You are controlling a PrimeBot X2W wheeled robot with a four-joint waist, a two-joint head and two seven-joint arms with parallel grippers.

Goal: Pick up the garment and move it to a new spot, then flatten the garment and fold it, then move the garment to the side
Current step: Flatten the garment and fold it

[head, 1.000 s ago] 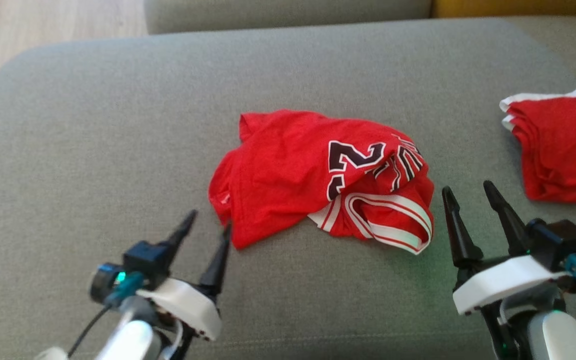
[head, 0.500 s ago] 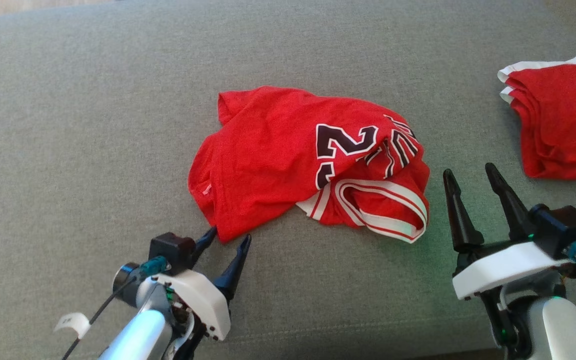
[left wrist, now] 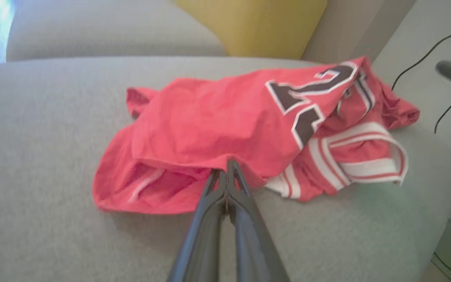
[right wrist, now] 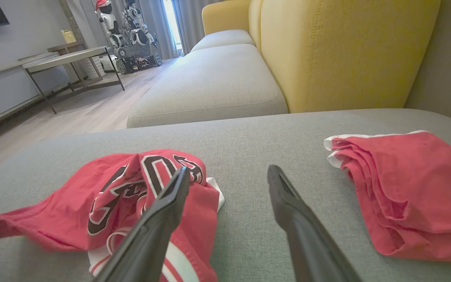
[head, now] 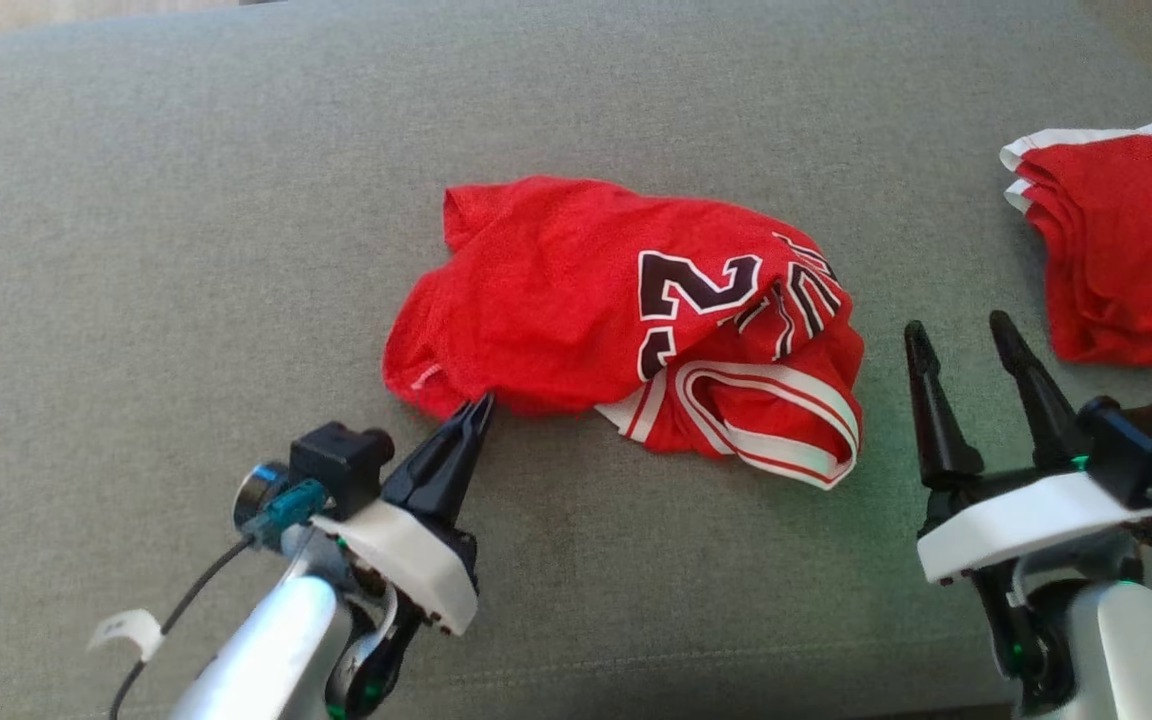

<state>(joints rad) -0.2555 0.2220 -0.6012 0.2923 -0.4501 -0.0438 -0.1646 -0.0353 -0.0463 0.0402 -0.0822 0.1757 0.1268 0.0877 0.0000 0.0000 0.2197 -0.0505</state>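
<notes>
Newly closed, the left fingers [head: 448, 460] clamp the garment [head: 556, 290] at its near edge (right fingers [head: 933, 415] apart).

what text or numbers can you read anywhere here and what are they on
"2": large black digit with a white outline, on the crumpled red jersey.
Second digit beside it: folded under, unreadable.
Arched black lettering on the same jersey: creased, unreadable.
Small white tag at the lower left of the head view: too blurred to read.
Folded red garment: no text visible.
</notes>
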